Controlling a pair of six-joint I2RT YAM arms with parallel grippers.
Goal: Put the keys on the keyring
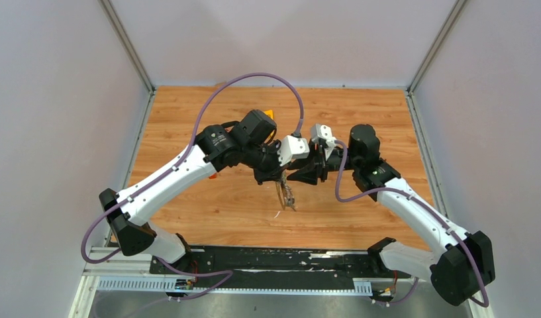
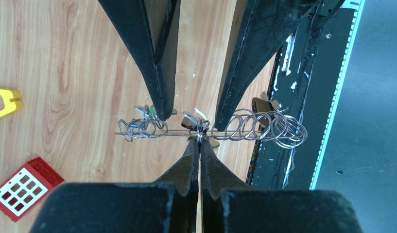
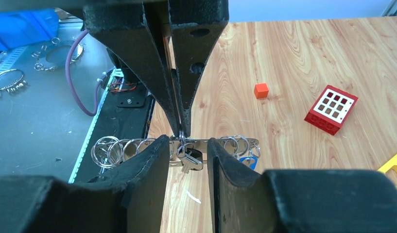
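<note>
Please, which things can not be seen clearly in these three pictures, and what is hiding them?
Top view: the keyring is too small to trace its shape.
Left wrist view: the shut left gripper hides with its own tips what exactly it pinches at the keyring.
Right wrist view: the open right gripper covers part of the row of keys.
Left wrist view: the yellow frame is cut by the left edge.

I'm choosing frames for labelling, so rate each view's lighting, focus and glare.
Top external: even, soft light with faint shadows under the arms; the keyring is too small to resolve. Left wrist: the shut left gripper looms dark and soft-edged near the lens, while the keyring is crisp. Right wrist: the open right gripper is likewise dark and featureless; the metal glints, with no blown-out glare.
</note>
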